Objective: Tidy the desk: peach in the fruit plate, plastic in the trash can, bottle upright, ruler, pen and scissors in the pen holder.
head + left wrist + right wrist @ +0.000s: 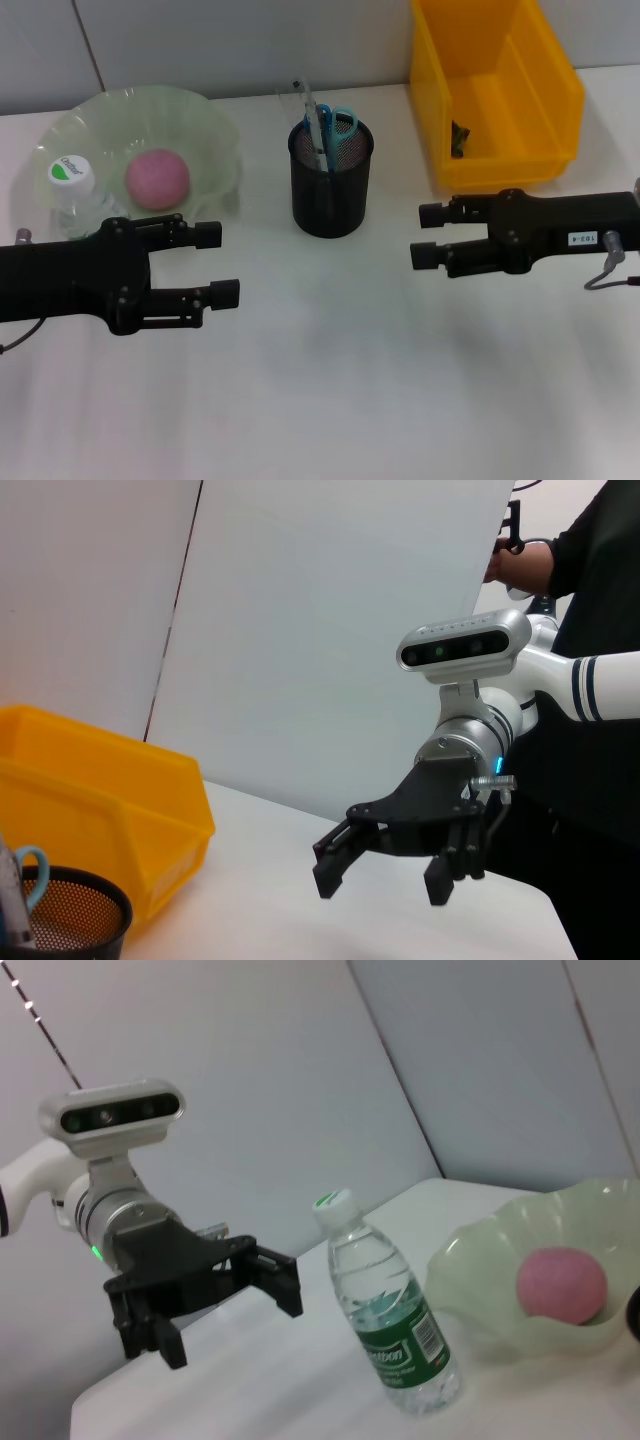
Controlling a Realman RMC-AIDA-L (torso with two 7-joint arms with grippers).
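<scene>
We are holding our left gripper [222,264] over the white desk [330,400], nearer to us than the pen holder [331,180] and to its left, with the jaws standing apart and nothing between them. We are holding our right gripper [428,236] to the right of the pen holder, at about its depth, and its jaws are also standing apart and gripping nothing.

The pen holder, a black mesh cup, is standing upright on the desk between the two grippers. Blue-handled scissors [341,122] and a clear ruler [305,100] are sticking up out of it; we are also seeing a slim light stick among them, likely the pen, though we cannot tell for sure.

To the left of the pen holder, the pale green fruit plate [215,130] is sitting on the desk with the pink peach [157,179] lying in it. The clear bottle [78,190], with its white cap and green label, is standing upright at the side of the plate nearer to us, just beside its rim.

Beyond the pen holder and to its right, the yellow trash can [540,90] is sitting against the wall [250,40], and something small and dark [459,138] is lying in its bottom; we cannot tell what it is.
</scene>
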